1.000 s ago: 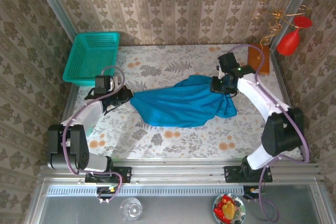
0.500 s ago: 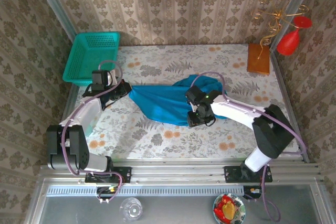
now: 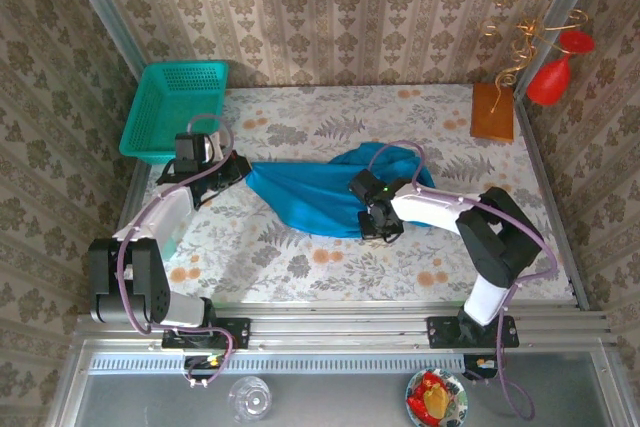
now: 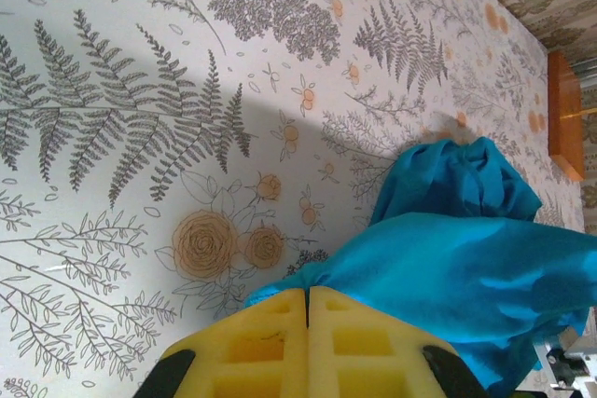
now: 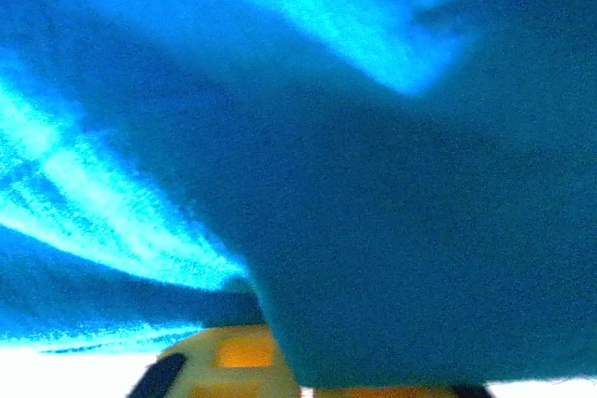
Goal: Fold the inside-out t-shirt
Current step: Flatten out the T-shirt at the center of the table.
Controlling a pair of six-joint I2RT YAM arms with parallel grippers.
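The inside-out t-shirt point(image 3: 310, 197) is a plain blue cloth lying bunched across the middle of the flowered table point(image 3: 300, 267). My left gripper point(image 3: 243, 169) is shut on its left corner. In the left wrist view the yellow fingertips point(image 4: 280, 323) meet with the cloth's point(image 4: 466, 258) edge pinched between them at my left gripper point(image 4: 308, 294). My right gripper point(image 3: 378, 227) is at the shirt's near edge, right of centre, pressed down into the cloth. In the right wrist view blue cloth point(image 5: 373, 184) covers the jaws and only one yellow pad point(image 5: 233, 356) shows.
A teal mesh basket point(image 3: 175, 107) stands at the table's far left corner. A brown wooden block point(image 3: 492, 112) lies at the far right, also seen in the left wrist view as the wooden block point(image 4: 564, 118). A red and gold ornament point(image 3: 555, 77) hangs beyond it.
My right arm let go of the shirt's far right end, swung left to its near edge and shut there. The left gripper lifted its corner slightly.
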